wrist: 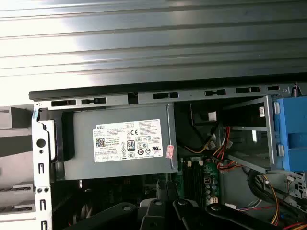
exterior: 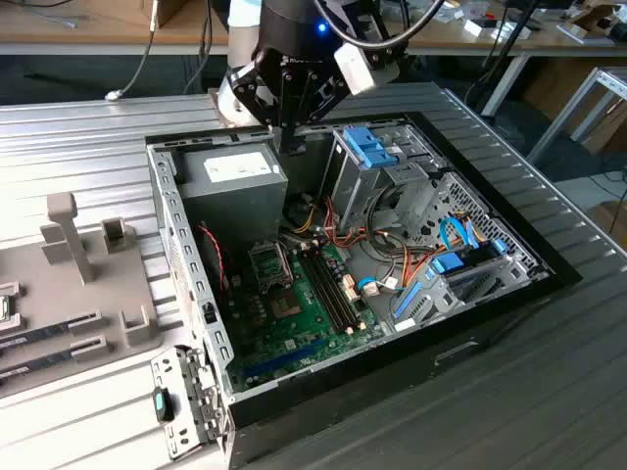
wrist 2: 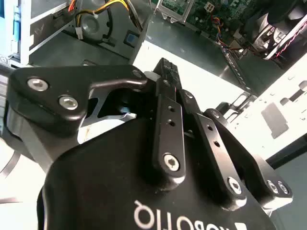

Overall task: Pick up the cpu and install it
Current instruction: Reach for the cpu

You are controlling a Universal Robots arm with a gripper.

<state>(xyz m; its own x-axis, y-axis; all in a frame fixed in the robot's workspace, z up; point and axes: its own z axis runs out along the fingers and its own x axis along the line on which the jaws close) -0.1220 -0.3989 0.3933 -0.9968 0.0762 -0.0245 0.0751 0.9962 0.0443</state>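
**Jaw state:** shut.

**Gripper position:** The gripper [exterior: 291, 145] hangs nose-down over the open case [exterior: 168, 230]. It is above the edge of the power supply [exterior: 230, 181] that faces the blue drive cage [exterior: 372, 149].

**First wrist view:** The power supply's labelled face [wrist: 120, 143] lies just beyond the gripper's black linkage.

**Cpu position:** The cpu is not clamped at the jaws; whether it is seated in the socket [exterior: 269, 266] cannot be told.

**Socket:** The socket sits on the green board [exterior: 294, 333], on the side of the power supply nearer the exterior camera and well apart from the gripper. The memory slots [exterior: 328, 286] run just beside the socket, on the exterior view's right.

**Outside the case:** A grey fixture [exterior: 93, 284] rests on the ribbed table [exterior: 78, 137] on the exterior view's left. Two memory sticks [exterior: 49, 335] lie in it side by side.
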